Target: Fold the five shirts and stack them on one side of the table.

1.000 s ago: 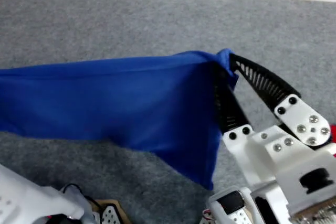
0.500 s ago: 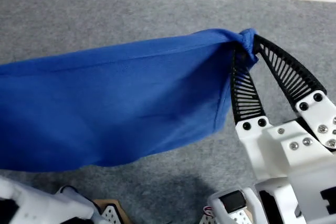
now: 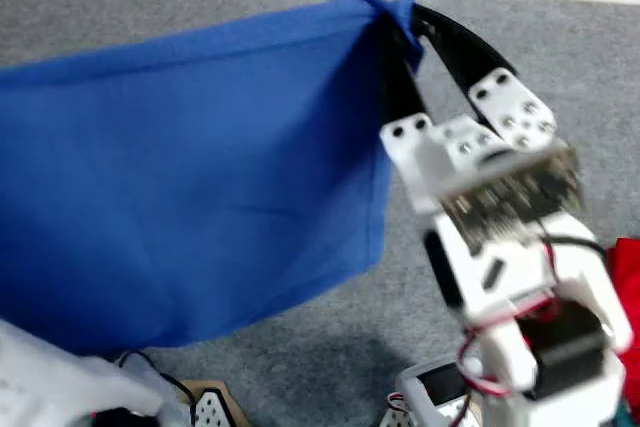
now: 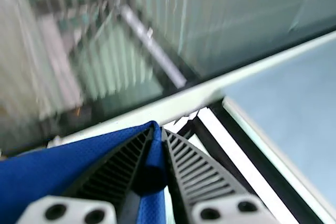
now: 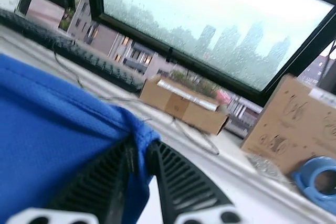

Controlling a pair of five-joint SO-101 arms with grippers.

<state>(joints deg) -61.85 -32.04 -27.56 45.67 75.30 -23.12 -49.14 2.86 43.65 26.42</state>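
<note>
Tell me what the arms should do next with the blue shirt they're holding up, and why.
Probably lower both grippers together to lay the blue shirt flat on the grey table: left gripper and right gripper each pinch its top edge, and it hangs spread, unfolded.

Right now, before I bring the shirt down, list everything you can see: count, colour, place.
shirt: one, blue, held up off the table, hanging between the two end effectors
table: one, grey covering, under the shirt
red item: one, red, at the right edge of the high view; too little shows to name it
cardboard boxes: two, brown, on the ledge below the window
roll: one, blue, beside the larger box
left end effector: one, black fingers, shut on a pinch of the shirt
right end effector: one, black fingers, shut on a pinch of the shirt
</note>
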